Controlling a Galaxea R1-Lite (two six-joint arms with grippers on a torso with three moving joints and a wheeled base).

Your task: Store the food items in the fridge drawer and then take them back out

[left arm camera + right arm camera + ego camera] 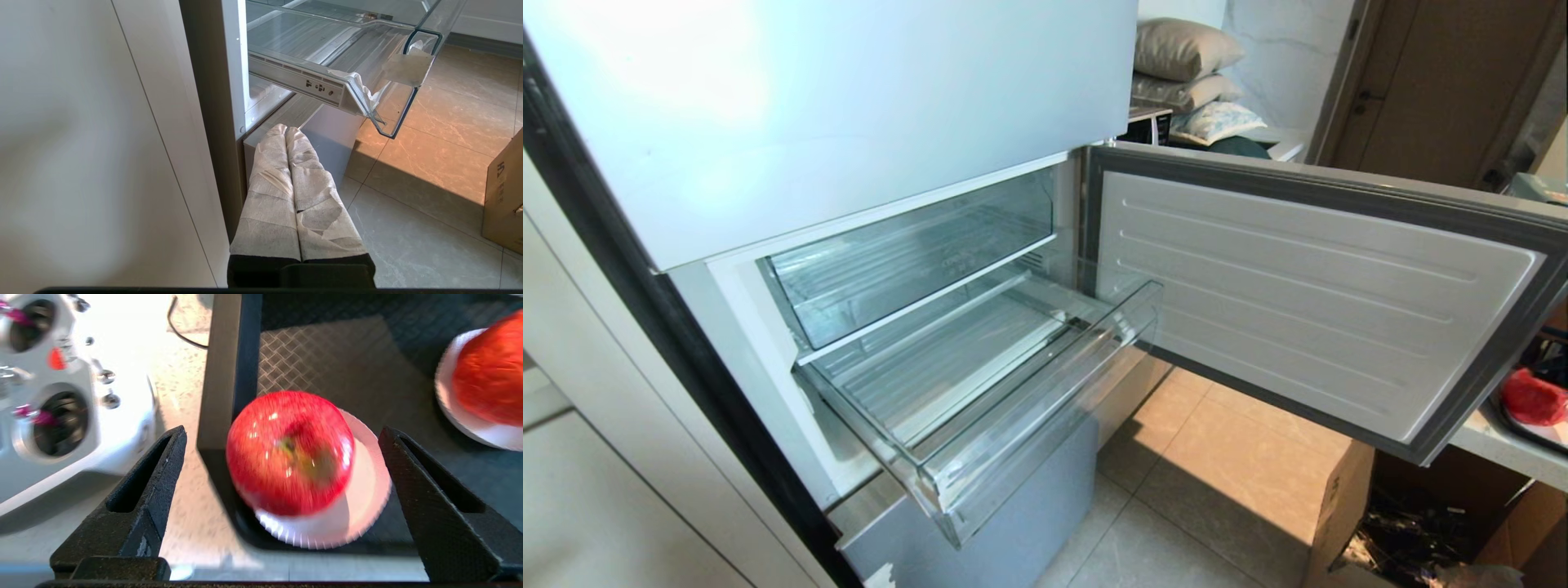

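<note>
Looking down from the head on a beige tiled floor (pixel 1225 457), with pillows (pixel 1180 49) stacked far back and a cardboard box (pixel 1339 506) near right. Showing the fridge door (pixel 1298 302) swinging wide to the right and the fridge drawer (pixel 1045 408) standing pulled out toward the near side, ribbed floor in plain sight. Catching a red item (pixel 1534 396) on a dark tray at the far right edge, too cut off to name.

Looking along the left wrist: hanging low beside the fridge's left side, the left gripper (pixel 286 130) with cloth-wrapped fingers (pixel 269 192) pressing together, grasping nothing. Pointing toward the grey lower fridge front (pixel 331 139), beneath the pulled-out drawer's clear corner.

Looking along the right wrist: hovering over a speckled counter (pixel 192 514), the right gripper (pixel 282 430) with black fingers (pixel 139 498) standing released and spread wide. Framing the apple (pixel 290 453) between them without touching it. Sitting on a white paper plate (pixel 363 506) in the near left corner of the dark tray (pixel 327 355), that apple. Resting on a second plate (pixel 470 424) further right in the same tray, the tangerine (pixel 490 371). Lying left of the tray, a white controller (pixel 61 396).
</note>
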